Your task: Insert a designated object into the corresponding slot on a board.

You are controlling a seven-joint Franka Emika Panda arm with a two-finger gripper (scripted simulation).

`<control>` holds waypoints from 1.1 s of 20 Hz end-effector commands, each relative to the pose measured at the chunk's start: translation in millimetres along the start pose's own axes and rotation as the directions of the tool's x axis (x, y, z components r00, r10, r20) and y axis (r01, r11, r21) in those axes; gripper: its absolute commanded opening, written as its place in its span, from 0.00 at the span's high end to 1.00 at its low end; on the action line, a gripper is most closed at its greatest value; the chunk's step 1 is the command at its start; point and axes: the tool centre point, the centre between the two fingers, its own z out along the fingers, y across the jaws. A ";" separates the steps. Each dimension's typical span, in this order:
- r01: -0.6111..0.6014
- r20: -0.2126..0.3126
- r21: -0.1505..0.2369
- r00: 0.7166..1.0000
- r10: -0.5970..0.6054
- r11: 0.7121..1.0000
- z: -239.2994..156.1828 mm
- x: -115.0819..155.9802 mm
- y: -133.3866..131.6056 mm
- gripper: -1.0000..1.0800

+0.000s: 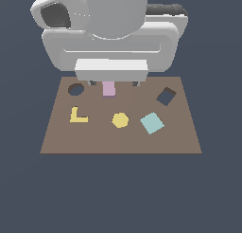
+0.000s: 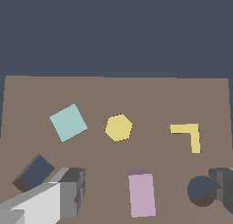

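Insertion not yet begun, by my reading; the pink block [image 2: 141, 193] lies on the brown board [image 2: 136, 95] between the wide-open, empty tool's [image 2: 150, 191] fingers; the tilted rectangular slot [image 1: 166, 96] stands well apart, unfilled.

Brown board [image 1: 56, 137] — pale pink block [image 1: 109, 88], teal square [image 1: 151, 122], yellow hexagon [image 1: 120, 120] — dark slot [image 1: 166, 96].
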 end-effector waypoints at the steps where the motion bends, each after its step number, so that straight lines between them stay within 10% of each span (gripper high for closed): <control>1: 0.000 0.000 0.000 1.000 0.000 1.000 0.0 0.0 0.0 0.04; 22: 0.046 0.046 0.013 0.998 -0.047 0.999 93.9 -79.9 17.5 0.04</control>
